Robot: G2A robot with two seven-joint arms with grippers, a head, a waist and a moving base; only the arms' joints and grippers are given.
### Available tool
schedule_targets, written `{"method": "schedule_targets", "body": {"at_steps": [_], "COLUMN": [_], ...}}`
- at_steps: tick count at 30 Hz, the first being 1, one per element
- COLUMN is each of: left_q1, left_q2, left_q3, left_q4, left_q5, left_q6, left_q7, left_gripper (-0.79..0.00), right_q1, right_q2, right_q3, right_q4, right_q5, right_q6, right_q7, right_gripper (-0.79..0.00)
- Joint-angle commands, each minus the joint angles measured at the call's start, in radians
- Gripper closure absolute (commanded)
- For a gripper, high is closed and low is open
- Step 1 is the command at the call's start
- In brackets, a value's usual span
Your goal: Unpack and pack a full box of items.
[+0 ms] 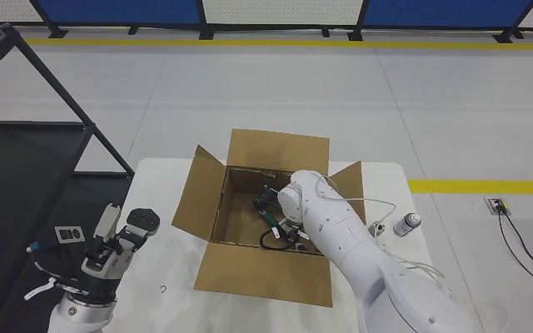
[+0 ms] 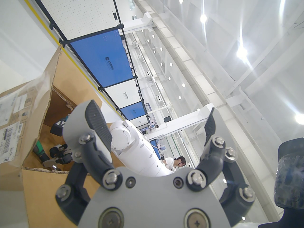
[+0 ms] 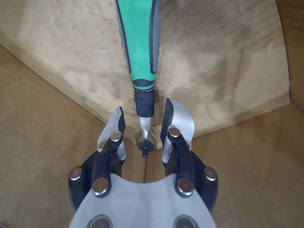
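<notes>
Right jaws parted, low inside the box (image 1: 265, 287), fingers (image 3: 169, 117) either side of the ratchet (image 3: 139, 36) neck, a small gap on each side, not clamped. Ratchet lies flat on the box floor near a corner, green-and-grey handle pointing away from the jaws, metal head between the fingers. Right arm (image 1: 329, 221) comes into the box from its right side. Also in the box: a black cable loop (image 1: 269, 241) and a dark item (image 1: 265, 198), type unclear. Box stands in the middle of the bench (image 1: 166, 304), flaps folded out. Left jaws spread wide, holding nothing, tipped upward, by the bench's front left, well apart from the box. Small can (image 1: 406, 223) upright near the bench's right edge.
</notes>
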Motion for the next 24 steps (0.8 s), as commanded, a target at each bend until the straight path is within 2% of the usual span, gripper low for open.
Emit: {"method": "schedule_targets", "body": {"at_steps": [1, 19, 20, 22, 23, 24], "left_q1": [0.0, 0.0, 0.001, 0.0, -0.001, -0.001], "left_q2": [0.0, 0.0, 0.0, 0.0, 0.0, -0.001], "left_q3": [0.0, 0.0, 0.003, 0.013, 0.019, 0.022], "left_q4": [0.0, 0.0, 0.002, 0.009, 0.01, 0.007], "left_q5": [0.0, 0.0, 0.0, 0.007, -0.003, -0.013], "left_q6": [0.0, 0.0, 0.003, 0.002, -0.005, -0.019], "left_q7": [0.0, 0.0, -0.004, -0.007, -0.003, -0.002], "left_gripper": [-0.785, -0.785, -0.785, -0.785, -0.354, 0.0], "right_q1": [0.0, 0.0, -0.004, -0.018, -0.02, -0.02], "right_q2": [0.0, 0.0, 0.0, 0.004, 0.007, 0.01], "right_q3": [0.0, 0.0, 0.0, -0.003, -0.003, -0.003], "right_q4": [0.0, 0.0, -0.003, -0.019, -0.025, -0.028], "right_q5": [0.0, 0.0, -0.001, -0.019, -0.027, -0.033], "right_q6": [0.0, 0.0, -0.001, -0.005, -0.011, -0.007], "right_q7": [0.0, 0.0, -0.007, -0.061, -0.08, -0.101], "right_gripper": [-0.372, -0.372, -0.785, -0.785, -0.785, -0.671]}}
